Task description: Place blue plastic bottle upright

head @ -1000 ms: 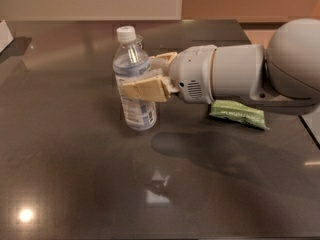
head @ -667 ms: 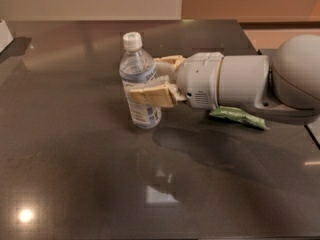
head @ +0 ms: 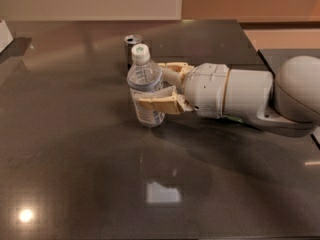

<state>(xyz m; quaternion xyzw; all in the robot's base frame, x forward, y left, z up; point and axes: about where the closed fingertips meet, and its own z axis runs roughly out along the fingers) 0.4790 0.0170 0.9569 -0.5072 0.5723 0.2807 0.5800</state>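
Note:
The blue plastic bottle [head: 144, 79] stands upright on the dark table [head: 75, 149], white cap on top. Its base looks to be at the table surface. My gripper [head: 150, 86] reaches in from the right and is shut around the bottle's middle. The near finger [head: 159, 103] crosses the label in front, and the far finger [head: 173, 67] shows behind the bottle. The white arm [head: 240, 94] stretches off to the right edge.
A short silver can [head: 132, 42] stands just behind the bottle. A sliver of a green packet [head: 235, 118] shows under the arm. A white object [head: 5, 34] sits at the far left edge. The table's right edge [head: 252, 41] is near the arm.
The gripper and the held bottle have shifted slightly right and lower. The silver can now shows behind the bottle, and the green packet is mostly covered by the arm.

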